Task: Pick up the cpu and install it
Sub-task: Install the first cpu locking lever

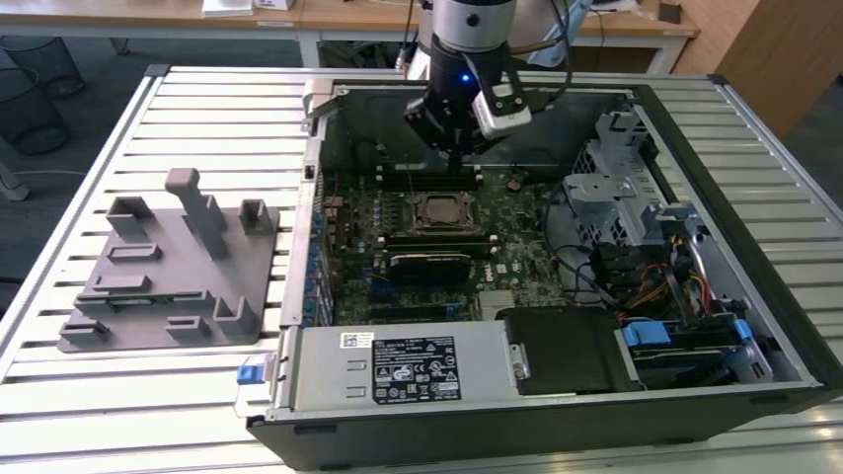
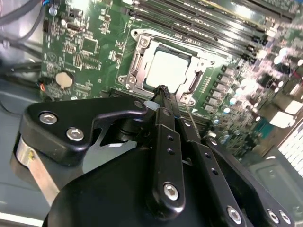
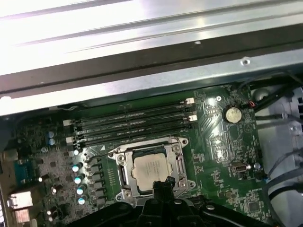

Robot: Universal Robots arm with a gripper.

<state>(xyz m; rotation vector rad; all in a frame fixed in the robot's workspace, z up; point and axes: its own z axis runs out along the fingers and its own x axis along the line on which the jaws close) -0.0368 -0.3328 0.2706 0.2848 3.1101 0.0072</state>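
The cpu (image 1: 439, 210) is a pale silvery square lying flat inside the metal-framed socket (image 1: 413, 202) on the green motherboard (image 1: 520, 212). Both wrist views show it seated in the socket frame: cpu (image 2: 166, 70), cpu (image 3: 150, 169). My gripper (image 1: 457, 153) hangs over the socket and the cpu. Its black fingers (image 2: 163, 118) meet at a single tip with nothing between them. That tip is above the socket, apart from the chip, as the gripper (image 3: 165, 182) in the first wrist view also shows.
The open computer case (image 1: 737, 128) walls in the motherboard on all sides. Memory slots (image 3: 132, 124) run beside the socket. A power supply (image 1: 395, 367) and drive cage (image 1: 613, 188) crowd the front and the exterior view's right. A grey fixture tray (image 1: 172, 286) lies on the slatted table at the exterior view's left.
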